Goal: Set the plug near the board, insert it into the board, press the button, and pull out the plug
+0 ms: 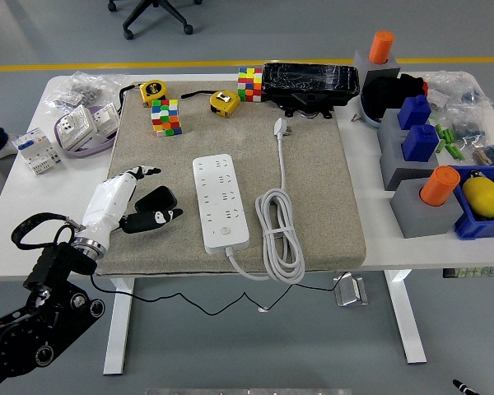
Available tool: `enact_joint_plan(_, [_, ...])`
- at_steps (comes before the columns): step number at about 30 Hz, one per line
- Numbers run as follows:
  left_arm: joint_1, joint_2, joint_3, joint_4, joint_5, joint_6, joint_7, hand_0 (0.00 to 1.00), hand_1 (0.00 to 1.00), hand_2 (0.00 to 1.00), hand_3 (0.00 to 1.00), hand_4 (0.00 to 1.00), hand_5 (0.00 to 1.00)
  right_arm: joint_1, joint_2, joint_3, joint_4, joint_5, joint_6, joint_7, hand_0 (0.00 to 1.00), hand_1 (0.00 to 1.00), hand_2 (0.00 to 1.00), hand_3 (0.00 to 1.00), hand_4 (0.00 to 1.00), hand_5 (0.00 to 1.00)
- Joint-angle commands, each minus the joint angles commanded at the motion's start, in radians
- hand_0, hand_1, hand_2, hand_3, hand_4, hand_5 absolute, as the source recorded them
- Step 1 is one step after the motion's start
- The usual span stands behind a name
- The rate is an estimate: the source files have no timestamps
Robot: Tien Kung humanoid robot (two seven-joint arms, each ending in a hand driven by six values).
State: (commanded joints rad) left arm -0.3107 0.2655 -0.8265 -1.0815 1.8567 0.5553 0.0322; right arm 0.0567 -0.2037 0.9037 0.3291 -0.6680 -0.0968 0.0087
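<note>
head view: my left hand (140,202) sits on the mat (329,189), left of the board (221,202), fingers loosely spread, holding nothing. right arm out of view. plug (280,127) lies untouched at the mat's far side, well apart from the hand, its cable (278,239) coiled right of the board. i judge step one not started; next i must reach across the board and grasp the plug.

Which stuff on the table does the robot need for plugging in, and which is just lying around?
For the job: plug, its white cord, power strip, robot's left hand.

Just lying around: two color cubes, two tape measures, black box, gray blocks.
</note>
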Motion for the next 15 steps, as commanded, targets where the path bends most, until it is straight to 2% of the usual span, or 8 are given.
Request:
enact_joint_plan(1, [-0.001,-0.001,0.002,0.002,0.002,0.003,0.001,0.725,0.739,0.723,0.764,0.998,0.423,0.000,0.000,0.000,0.000,0.000,0.000,0.000,0.608,0.640,0.652,0.554,0.942,0.499])
enact_joint_plan(7, [-0.013,-0.008,0.023,0.028,0.022,0.019,0.010,0.725,0.739,0.723,0.764,0.998,0.423,0.000,0.000,0.000,0.000,0.001,0.000,0.000,0.608,0.640,0.652,0.554,0.942,0.499])
enact_joint_plan(8, [-0.015,-0.009,0.026,0.033,0.021,0.018,0.011,0.707,0.717,0.701,0.756,0.998,0.359,0.000,0.000,0.000,0.000,0.001,0.000,0.000,0.608,0.641,0.653,0.553,0.942,0.498])
enact_joint_plan(13, [-0.032,-0.020,0.052,0.058,0.007,0.036,0.012,0.707,0.717,0.701,0.756,0.998,0.359,0.000,-0.001,-0.002,0.000,0.003,0.000,0.000,0.608,0.641,0.653,0.553,0.942,0.498])
enact_joint_plan(14, [-0.034,-0.021,0.055,0.061,0.006,0.040,0.011,0.619,0.641,0.636,0.723,0.998,0.261,0.000,-0.001,-0.003,0.000,0.003,0.000,0.000,0.607,0.641,0.653,0.553,0.942,0.498])
enact_joint_plan(15, [-0.037,-0.024,0.058,0.066,0.006,0.045,0.013,0.619,0.641,0.636,0.723,0.998,0.261,0.000,-0.001,-0.003,0.000,0.003,0.000,0.000,0.607,0.641,0.653,0.553,0.942,0.498])
